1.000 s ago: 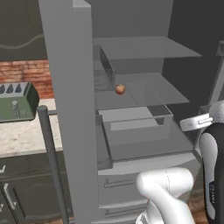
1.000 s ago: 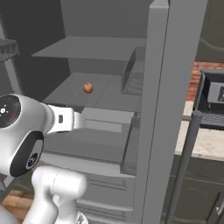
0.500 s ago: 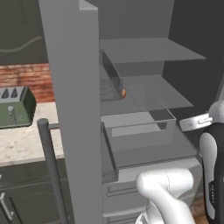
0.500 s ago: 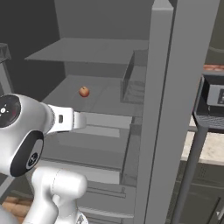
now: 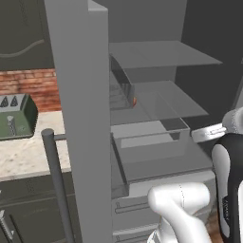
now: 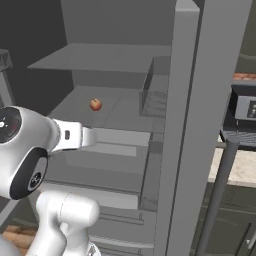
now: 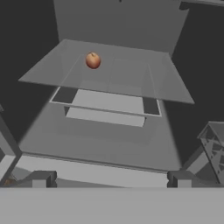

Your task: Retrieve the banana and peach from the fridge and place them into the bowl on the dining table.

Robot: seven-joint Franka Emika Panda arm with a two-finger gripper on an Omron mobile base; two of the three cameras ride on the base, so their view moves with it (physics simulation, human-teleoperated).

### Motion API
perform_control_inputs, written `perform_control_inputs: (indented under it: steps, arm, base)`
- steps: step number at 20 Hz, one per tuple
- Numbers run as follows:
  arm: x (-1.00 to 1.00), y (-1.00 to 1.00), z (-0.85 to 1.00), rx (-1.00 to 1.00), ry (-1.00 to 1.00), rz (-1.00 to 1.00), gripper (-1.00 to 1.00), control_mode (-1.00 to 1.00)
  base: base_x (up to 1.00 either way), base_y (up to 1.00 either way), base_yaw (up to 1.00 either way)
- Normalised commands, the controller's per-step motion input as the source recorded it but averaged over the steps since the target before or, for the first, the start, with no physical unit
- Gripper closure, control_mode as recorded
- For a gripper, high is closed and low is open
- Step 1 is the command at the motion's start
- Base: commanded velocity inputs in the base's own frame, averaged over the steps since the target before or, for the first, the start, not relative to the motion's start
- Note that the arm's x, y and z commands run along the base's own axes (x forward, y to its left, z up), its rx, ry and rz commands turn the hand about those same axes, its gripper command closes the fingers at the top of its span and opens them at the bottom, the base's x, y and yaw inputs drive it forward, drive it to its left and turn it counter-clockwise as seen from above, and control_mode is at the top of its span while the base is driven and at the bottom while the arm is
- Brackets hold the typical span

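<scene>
You see the small round orange-red peach (image 7: pixel 92 60) on the grey fridge's (image 6: pixel 200 100) glass shelf (image 7: pixel 131 83); the hand (image 7: pixel 109 178) is released, empty.

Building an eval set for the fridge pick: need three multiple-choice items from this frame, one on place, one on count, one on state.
1. Where does the peach lie?
A. On a glass shelf inside the fridge
B. In the clear drawer below the shelves
C. On the counter by the toaster

2. How many fruits show on that shelf?
A. None
B. One
C. Two

3. How does the tool stand?
A. Shut on the peach
B. Shut on nothing
C. Open, holding nothing

Key: 1 A, the right base view and the hand view both show the orange-red ball resting on the transparent shelf, above the drawer. 2 B, the peach is the sole fruit seen there; no banana shows in these pictures. 3 C, in the hand view the two dark fingertips sit far apart with nothing between them, and the peach lies well ahead.
</scene>
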Motion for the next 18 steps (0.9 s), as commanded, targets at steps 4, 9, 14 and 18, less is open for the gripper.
perform_control_inputs:
  steps: [4, 9, 14, 18]
  arm:
    - [0.29, 0.41, -0.23, 0.0, 0.0, -0.03, -1.0, -1.0]
    - [0.31, 0.15, -0.07, 0.01, 0.0, 0.0, -1.0, -1.0]
    - [0.34, 0.0, 0.0, 0.1, 0.0, 0.08, -1.0, -1.0]
    - [0.56, 0.1, -0.04, 0.11, 0.0, 0.16, -1.0, -1.0]
  base:
    - [0.0, 0.0, 0.0]
    - [0.0, 0.0, 0.0]
    - [0.0, 0.0, 0.0]
    - [0.0, 0.0, 0.0]
